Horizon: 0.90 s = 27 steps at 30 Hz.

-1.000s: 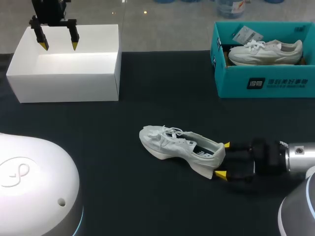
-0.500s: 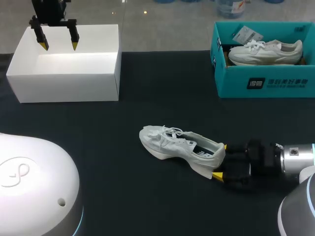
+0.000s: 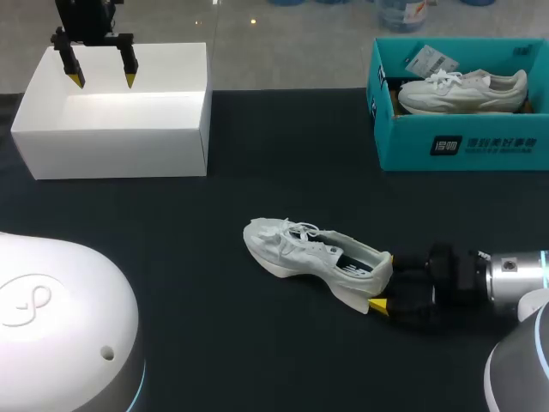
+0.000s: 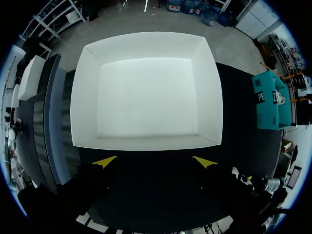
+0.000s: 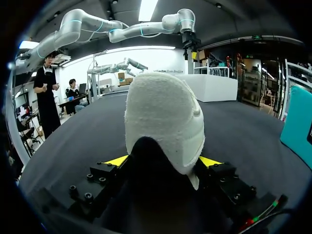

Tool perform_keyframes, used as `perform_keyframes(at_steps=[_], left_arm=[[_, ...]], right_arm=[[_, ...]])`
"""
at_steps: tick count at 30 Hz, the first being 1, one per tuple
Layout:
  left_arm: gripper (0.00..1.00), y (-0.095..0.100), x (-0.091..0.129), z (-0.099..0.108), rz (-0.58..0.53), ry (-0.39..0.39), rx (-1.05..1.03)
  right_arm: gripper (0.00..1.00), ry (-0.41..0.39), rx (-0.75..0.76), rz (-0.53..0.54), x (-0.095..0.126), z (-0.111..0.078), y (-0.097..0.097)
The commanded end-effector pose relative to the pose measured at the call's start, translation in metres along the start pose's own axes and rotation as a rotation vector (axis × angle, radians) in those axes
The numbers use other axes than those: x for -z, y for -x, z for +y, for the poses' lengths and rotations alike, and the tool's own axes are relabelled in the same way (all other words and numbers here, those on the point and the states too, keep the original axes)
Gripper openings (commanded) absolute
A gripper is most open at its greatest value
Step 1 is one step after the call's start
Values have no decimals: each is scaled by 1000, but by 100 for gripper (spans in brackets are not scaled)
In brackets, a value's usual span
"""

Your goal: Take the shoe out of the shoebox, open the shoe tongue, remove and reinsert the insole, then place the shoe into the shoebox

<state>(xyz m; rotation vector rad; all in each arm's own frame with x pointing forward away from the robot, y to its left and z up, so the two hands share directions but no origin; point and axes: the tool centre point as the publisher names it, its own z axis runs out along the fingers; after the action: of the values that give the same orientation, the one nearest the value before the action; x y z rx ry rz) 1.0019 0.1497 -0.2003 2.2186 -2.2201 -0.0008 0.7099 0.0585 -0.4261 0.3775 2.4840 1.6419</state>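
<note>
Black table [image 3: 214, 360], bearing all that follows; white box [image 3: 111, 129], open-topped and empty, at the far left, judged to be the shoebox of the task; teal box [image 3: 463, 146] at the far right, well apart from it, holding a second white shoe [image 3: 463, 90] and a paper tag [image 3: 422, 60]. The shoe [image 3: 313, 257] lies on the table near the middle, toe toward the white box, heel toward the right arm; its laces are tied and its opening shows a dark lining.

Right gripper [image 3: 384, 280]: fingers spread wide, one on either side of the heel [image 5: 163, 126], not visibly clamping it. Left gripper [image 4: 155, 162]: fingers released, grasping nothing, hanging over the near wall of the white box.

Step in hand, as judged: the shoe is out of its box and the heel is being secured; the next move calls for closing on the heel to steady the shoe, so the tongue can be lifted.

Writing: the teal box carries a black logo block and a line of characters on its front wall; the tag's print is too small to read.
</note>
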Motion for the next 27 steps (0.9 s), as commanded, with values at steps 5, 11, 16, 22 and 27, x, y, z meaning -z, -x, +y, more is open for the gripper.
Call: perform_keyframes(at_steps=[5, 11, 16, 22, 27], left_arm=[[100, 0, 0, 0, -1, 0, 0], [100, 0, 0, 0, -1, 0, 0], [100, 0, 0, 0, -1, 0, 0], [100, 0, 0, 0, -1, 0, 0], [100, 0, 0, 0, -1, 0, 0]], right_arm=[[38, -16, 4, 3, 2, -2, 5], [37, -33, 33, 54, 6, 0, 13], [37, -46, 46, 97, 8, 0, 20], [40, -57, 59, 149, 11, -3, 29], [37, -70, 80, 194, 15, -2, 36]])
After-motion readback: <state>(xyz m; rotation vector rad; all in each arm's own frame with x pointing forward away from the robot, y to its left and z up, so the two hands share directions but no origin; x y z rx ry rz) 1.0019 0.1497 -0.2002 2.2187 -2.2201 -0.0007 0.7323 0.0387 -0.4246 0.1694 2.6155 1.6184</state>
